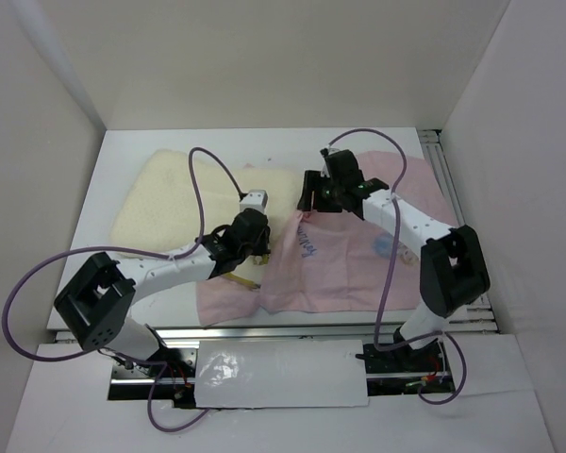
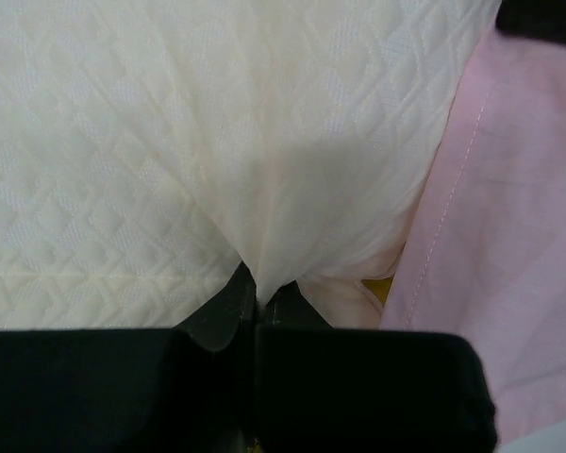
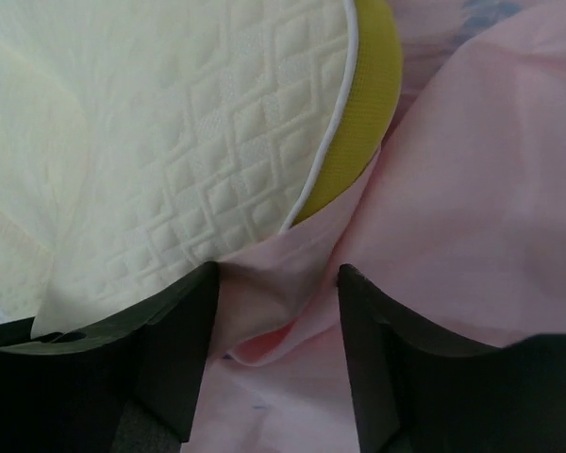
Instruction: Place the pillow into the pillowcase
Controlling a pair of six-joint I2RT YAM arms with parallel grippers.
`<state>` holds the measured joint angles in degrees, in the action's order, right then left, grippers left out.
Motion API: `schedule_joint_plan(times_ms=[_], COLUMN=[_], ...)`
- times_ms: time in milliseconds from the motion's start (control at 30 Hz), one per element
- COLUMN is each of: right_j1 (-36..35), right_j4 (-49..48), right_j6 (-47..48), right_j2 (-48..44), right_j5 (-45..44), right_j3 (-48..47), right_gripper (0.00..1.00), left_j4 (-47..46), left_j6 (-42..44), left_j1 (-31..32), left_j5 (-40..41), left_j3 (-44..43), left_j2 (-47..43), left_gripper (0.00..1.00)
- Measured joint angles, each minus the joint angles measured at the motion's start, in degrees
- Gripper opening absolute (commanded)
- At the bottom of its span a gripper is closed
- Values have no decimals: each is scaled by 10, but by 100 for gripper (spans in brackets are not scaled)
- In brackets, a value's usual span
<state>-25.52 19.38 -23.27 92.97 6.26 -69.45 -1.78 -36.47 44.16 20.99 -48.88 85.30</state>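
Your left claw (image 2: pixel 257 307) is pressed together on a pinch of the pillow's (image 2: pixel 170 142) quilted cream cover. The cloth is drawn into a taut peak right at the tips. From above, that claw (image 1: pixel 253 243) sits at the pillow's (image 1: pixel 184 193) right-hand near corner, just beside the pillowcase (image 1: pixel 349 260).

Your right claw (image 3: pixel 275 293) is spread, with a loose fold of the pink pillowcase (image 3: pixel 472 189) lying between its fingers (image 3: pixel 193 321) and not clamped by them. Just beyond the tips you can see the pillow's (image 3: pixel 170 142) rounded corner, with its white piping and yellow side band. The pink cloth laps against that corner. In the overhead view, this claw (image 1: pixel 311 206) hangs over the pillowcase's left edge, where the fabric stands up in a ridge between the two claws.

The pillow lies flat on the left and back part of the counter (image 1: pixel 264 142), with only a narrow bare strip between it and the back wall. The pillowcase lies pink side up across the centre and right. Its far right corner reaches close to the rail on that side, and its near edge runs close to the counter's front lip. In the left wrist view, the pillowcase's (image 2: pixel 509 236) stitched hem runs along the pillow's right side and touches it. You have bare counter at the near left, around the left arm's elbow.
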Motion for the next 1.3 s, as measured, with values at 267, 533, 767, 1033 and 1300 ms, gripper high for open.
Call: schedule_joint_plan(times_ms=[267, 533, 767, 1033, 1300], right_j1=[-4, 5, 11, -30, -54], right_j4=[9, 29, -10, -127, -154], right_j6=[8, -10, -58, -89, -94], right_j2=[27, -9, -31, -41, -40], right_j5=[75, 20, -62, -81, -145], right_j3=[14, 57, 53, 53, 53], right_gripper=[0, 0, 0, 0, 0], left_j4=[54, 67, 6, -29, -68], left_j6=[3, 20, 36, 91, 138], left_j1=[5, 5, 7, 27, 50], left_j5=[37, 29, -23, -80, -118], left_j3=[-25, -31, 74, 107, 129], left_j2=[0, 0, -91, -100, -105], left_gripper=[0, 0, 0, 0, 0])
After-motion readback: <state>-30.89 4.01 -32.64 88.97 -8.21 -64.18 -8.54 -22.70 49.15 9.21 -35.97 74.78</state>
